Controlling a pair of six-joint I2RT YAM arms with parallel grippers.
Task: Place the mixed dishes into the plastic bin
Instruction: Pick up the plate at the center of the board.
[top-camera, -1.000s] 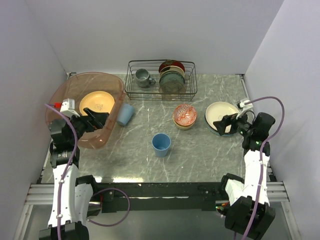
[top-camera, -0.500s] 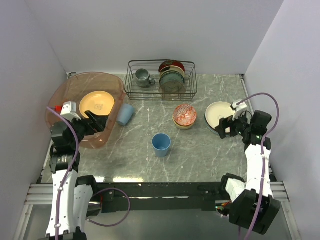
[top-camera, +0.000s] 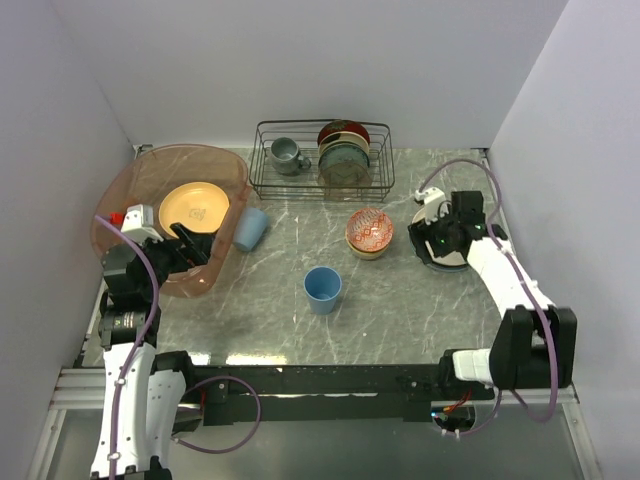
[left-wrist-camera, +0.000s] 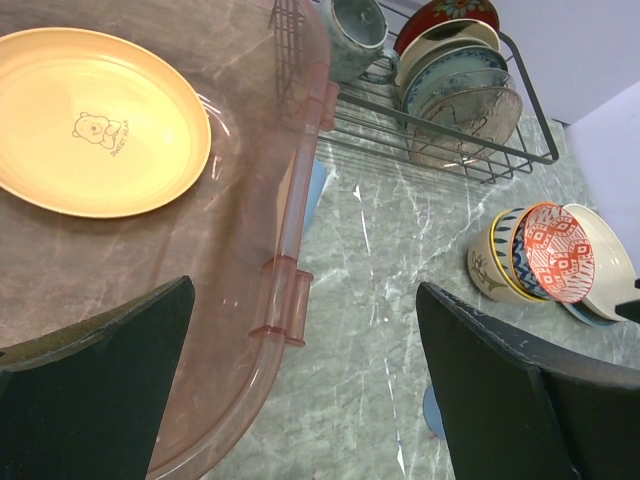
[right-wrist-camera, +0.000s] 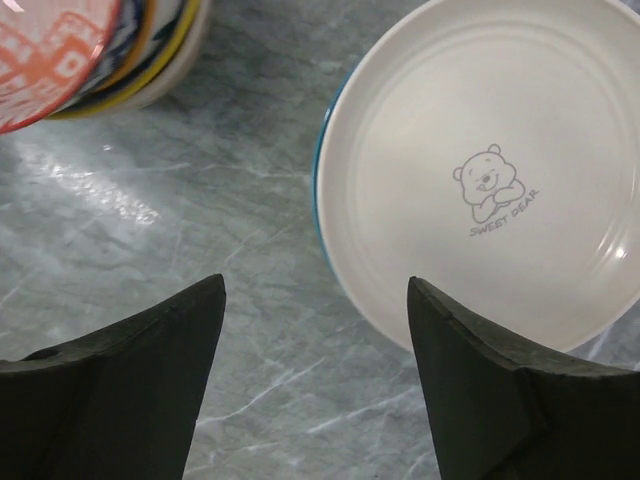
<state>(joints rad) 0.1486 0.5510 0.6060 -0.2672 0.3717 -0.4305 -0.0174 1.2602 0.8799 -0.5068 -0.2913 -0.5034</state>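
- So, the plastic bin (top-camera: 190, 149) sat far-left on the bench (top-camera: 400, 320), mouth up. Its only contents were the orange-yellow plate (top-camera: 193, 205), lying flat, face up.
- The black wire rack (top-camera: 300, 185) at the back held a grey mug (top-camera: 285, 153) and several rack plates (top-camera: 345, 160) standing on edge.
- Other dishes were outside the bin:
  - The red-patterned bowl (top-camera: 369, 230) sat mid-bench.
  - The white plate (right-wrist-camera: 500, 170) lay flat to its right.
  - One light-blue cup (top-camera: 322, 288) stood upright, mouth up, nearer the arms.
  - The second blue cup (top-camera: 250, 228) was just beside the bin's right wall. No mouth showed, but its long outline showed that it lay on its side.
- The L hand (left-wrist-camera: 305, 290) was wide open w/ nothing btwn the fingers. It hovered over the bin's rim, one finger on the bin side and the other over the bench.
- The R hand (right-wrist-camera: 315, 285) had its fingers well apart and gripped nothing. It hung above the white plate's edge nearest the bowls.
- The L wrist view showed the bear print on the orange-yellow plate. It also showed the red-patterned bowl tilted, nested in a stack w/ the cream bowl (left-wrist-camera: 487, 265) lowest. From above the stack read as two bowls.
- Only the R wrist view showed the bear drawing and "SWEET BEAR" on the white plate. A teal edge also showed under its rim, and I couldn't tell if that was a separate dish.
- The bin's long axis was hard to judge from above.
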